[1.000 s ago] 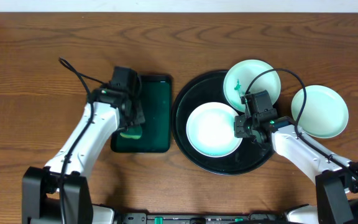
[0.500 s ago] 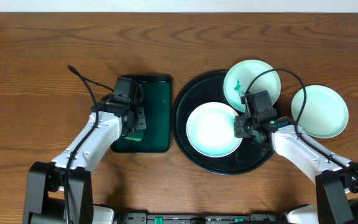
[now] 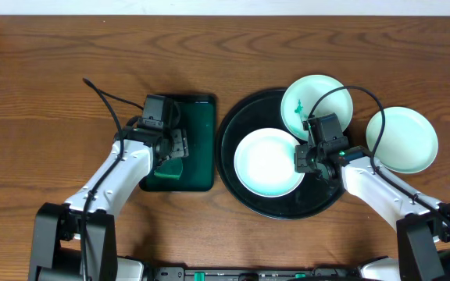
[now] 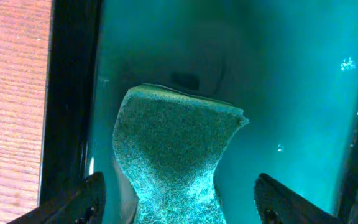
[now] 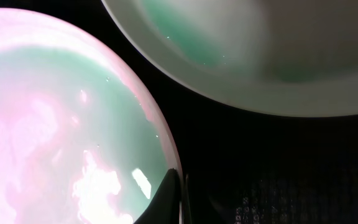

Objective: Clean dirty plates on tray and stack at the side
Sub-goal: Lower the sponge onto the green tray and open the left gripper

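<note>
The black tray (image 3: 323,197) carries one white plate (image 3: 268,162) at its middle. My right gripper (image 3: 304,158) is shut on that plate's right rim; in the right wrist view the plate (image 5: 61,124) fills the left, with the gripper (image 5: 179,194) pinched on its edge. A second plate (image 3: 319,97) with a green smear leans on the tray's far right rim and shows again as the plate (image 5: 241,56) at the top. A third plate (image 3: 401,139) lies on the table to the right. My left gripper (image 3: 175,148) stands open over a green sponge (image 4: 176,149).
The sponge (image 3: 169,168) lies in a dark green rectangular tray (image 3: 200,133) left of the black tray. In the left wrist view that tray's floor (image 4: 291,93) surrounds the sponge, with bare wood table (image 4: 11,93) beyond its left wall. Cables trail from both arms.
My left gripper has shifted a little over the green tray and opened, letting go of the sponge, which now lies loose between its fingers. The right arm has not moved.
</note>
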